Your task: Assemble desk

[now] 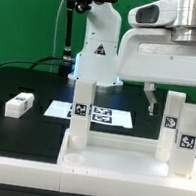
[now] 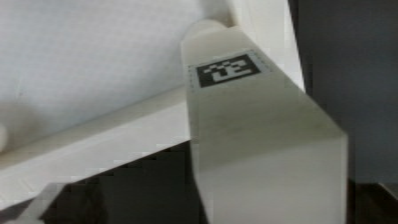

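**Exterior view.** My hand (image 1: 152, 96) hangs below the white wrist housing, over the counter (image 1: 33, 82) toward the exterior view's right. Its jaws stand wide apart, though not fully open, and nothing is gripped between them. One dark finger shows just beside the second upright leg (image 1: 170, 121), on that leg's side toward the exterior view's left. I cannot tell whether finger and leg touch.

**The desk.** The tabletop panel (image 1: 106, 173) lies flat along the counter's edge nearest the exterior camera, rim upward. Three legs stand upright on it, each with a black-and-white tag.
- The first upright leg (image 1: 81, 114) stands at the panel's far corner on the exterior view's left.
- The second upright leg stands toward the panel's far corner on the exterior view's right.
- The third upright leg (image 1: 187, 141) stands just beside the second, nearer the camera.

A loose leg (image 1: 19, 103) lies on its side near the counter's edge at the exterior view's left, well apart from the panel.

**Other items.** The marker board (image 1: 96, 114) lies flat at mid-counter, between the panel and the robot base (image 1: 97, 55).

**Wrist view.** A tagged leg (image 2: 249, 150) fills the middle of the picture, close to the camera, its square tag (image 2: 226, 70) facing the lens. Behind it lie the panel's speckled surface and raised rim (image 2: 89, 70). My fingertips are not clearly visible here.
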You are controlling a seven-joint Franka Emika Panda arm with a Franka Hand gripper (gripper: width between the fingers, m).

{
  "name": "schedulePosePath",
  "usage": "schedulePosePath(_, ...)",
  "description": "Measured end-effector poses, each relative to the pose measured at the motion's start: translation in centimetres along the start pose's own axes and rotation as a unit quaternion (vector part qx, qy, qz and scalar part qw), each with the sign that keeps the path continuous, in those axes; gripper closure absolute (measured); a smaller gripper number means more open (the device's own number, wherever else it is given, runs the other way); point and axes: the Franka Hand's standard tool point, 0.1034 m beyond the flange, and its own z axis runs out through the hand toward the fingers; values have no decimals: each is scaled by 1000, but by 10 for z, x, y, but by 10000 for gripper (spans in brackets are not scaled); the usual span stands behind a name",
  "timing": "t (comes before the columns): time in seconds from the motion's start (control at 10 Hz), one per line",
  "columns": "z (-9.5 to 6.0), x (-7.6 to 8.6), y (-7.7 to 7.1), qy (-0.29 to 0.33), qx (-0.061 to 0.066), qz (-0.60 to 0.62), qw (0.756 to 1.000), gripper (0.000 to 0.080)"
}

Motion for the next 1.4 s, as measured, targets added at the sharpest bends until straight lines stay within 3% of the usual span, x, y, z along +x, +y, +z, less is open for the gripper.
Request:
schedulePosePath(0.2, 4, -1, -6, -18, -12, 11, 1000, 151)
schedulePosePath(0.5, 4, 0, -4, -16, -12, 12, 1000, 151)
schedulePosePath(0.7, 3, -5, 0, -41, -3, 39, 998, 151)
schedulePosePath(1.2, 3, -8, -4, -63, -6, 50, 997, 151)
schedulePosePath(1.4, 4, -8, -4, -64, -7, 68, 996, 389)
